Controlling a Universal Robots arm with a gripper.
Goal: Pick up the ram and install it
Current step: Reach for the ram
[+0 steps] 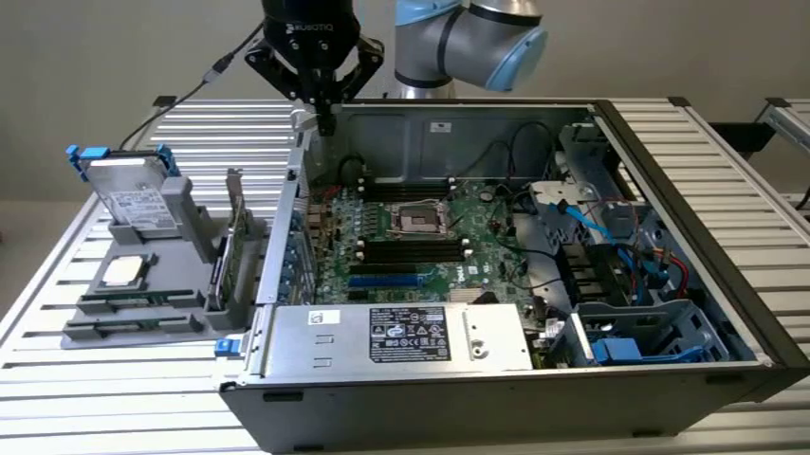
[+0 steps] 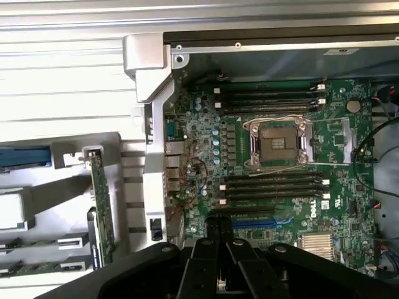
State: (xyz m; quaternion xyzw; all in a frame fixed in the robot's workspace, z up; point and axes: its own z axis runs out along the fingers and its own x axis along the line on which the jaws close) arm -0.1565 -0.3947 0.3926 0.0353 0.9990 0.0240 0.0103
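In the exterior view, the gripper (image 1: 325, 121) hangs at the top of the frame, left of centre, over the far left corner of the open case (image 1: 494, 142). Its 2 fingers are pressed together with nothing between them. The ram (image 1: 219, 275) stands on edge in the gray holder (image 1: 139, 318) on the exterior view's left, at the holder's lower edge and well apart from the gripper. The holder also carries a hard drive (image 1: 133, 204) and, nearer the lower edge, a chip (image 1: 123, 270). Inside the case the motherboard (image 1: 487, 223) lies flat, with the socket (image 1: 418, 220) between 2 banks of black slots (image 1: 418, 248); a power supply (image 1: 405, 334) sits along the lower edge. In the wrist view, the gripper (image 2: 219, 229) is closed and empty above the motherboard (image 2: 280, 162), close to the blue slot (image 2: 249, 222). The ram (image 2: 101, 205) sits in the holder (image 2: 68, 149), outside the case wall (image 2: 153, 187) and apart from the fingers.
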